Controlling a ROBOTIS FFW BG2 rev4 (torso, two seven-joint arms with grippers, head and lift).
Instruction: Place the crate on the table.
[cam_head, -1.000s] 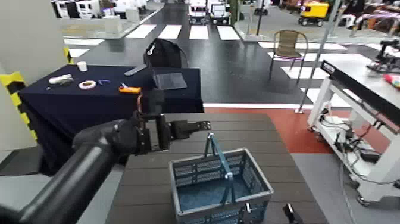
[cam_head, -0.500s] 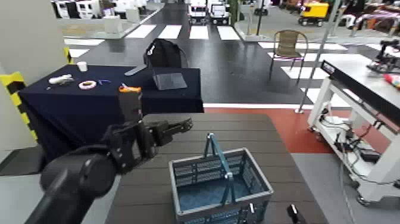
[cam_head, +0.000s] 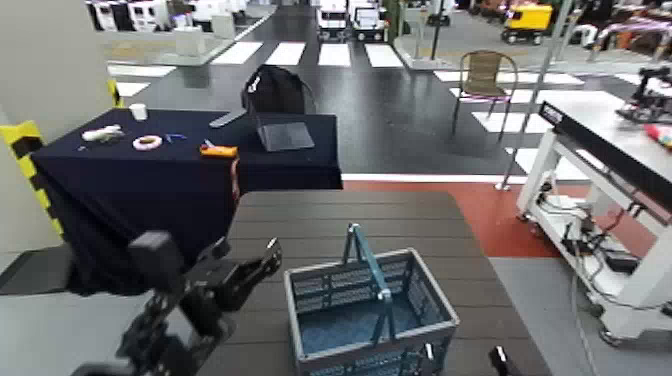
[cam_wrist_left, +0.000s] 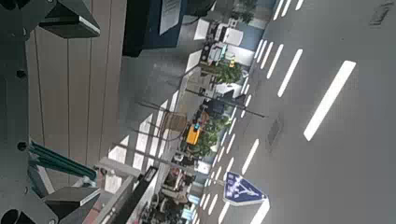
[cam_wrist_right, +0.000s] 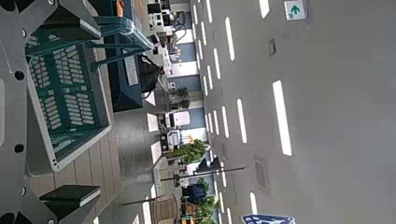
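Basically done, by the look of it: crate (cam_head: 370, 315) sits flat on the brown slatted counter (cam_head: 340, 215), toward its near edge, nothing holding it. Left end effector (cam_head: 262, 262) hangs low just off the crate's left side, apart from it, fingers spread w/ nothing between them. Right end effector (cam_head: 498, 357) only peeks in at the bottom edge, near the crate's right corner; the right wrist view shows its fingers wide apart and empty, crate beyond them. Remaining work is prob. just getting both arms clear. Crate itself: rectangular, blue-grey, slotted lattice walls, pale rim, empty inside as far as shows, thin teal handle (cam_head: 368, 262) standing up across the middle.
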